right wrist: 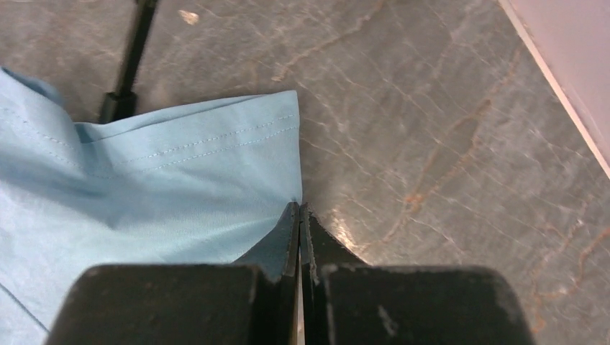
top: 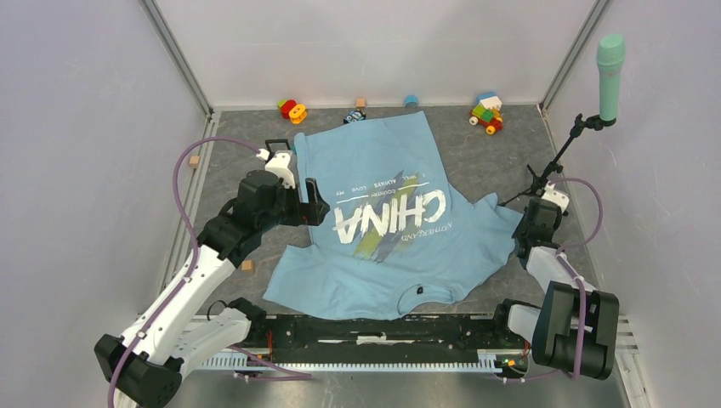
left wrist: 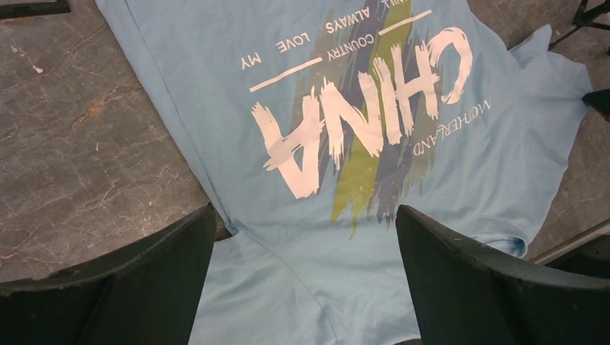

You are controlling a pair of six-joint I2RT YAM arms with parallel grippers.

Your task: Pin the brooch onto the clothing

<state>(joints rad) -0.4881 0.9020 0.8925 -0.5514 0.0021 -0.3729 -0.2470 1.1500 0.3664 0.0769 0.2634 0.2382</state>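
The light blue T-shirt (top: 391,229) with white "CHINA" print lies flat mid-table, collar toward the arms. A tiny dark round spot, the brooch (top: 420,290), sits on the cloth just by the collar. My left gripper (top: 316,204) is open and empty, hovering over the shirt's left edge. In the left wrist view its jaws (left wrist: 303,215) stand wide apart above the shirt (left wrist: 345,93). My right gripper (top: 520,235) is shut, with its tips (right wrist: 298,208) at the corner of the sleeve hem (right wrist: 216,136). I cannot tell if cloth is pinched.
Toy block figures (top: 292,110) (top: 487,112) and a small toy (top: 354,116) stand along the back wall. Small wooden cubes (top: 195,161) (top: 247,265) lie on the left. A teal microphone (top: 610,68) on a tripod (top: 544,178) stands at the right, with one leg (right wrist: 129,65) beside the sleeve.
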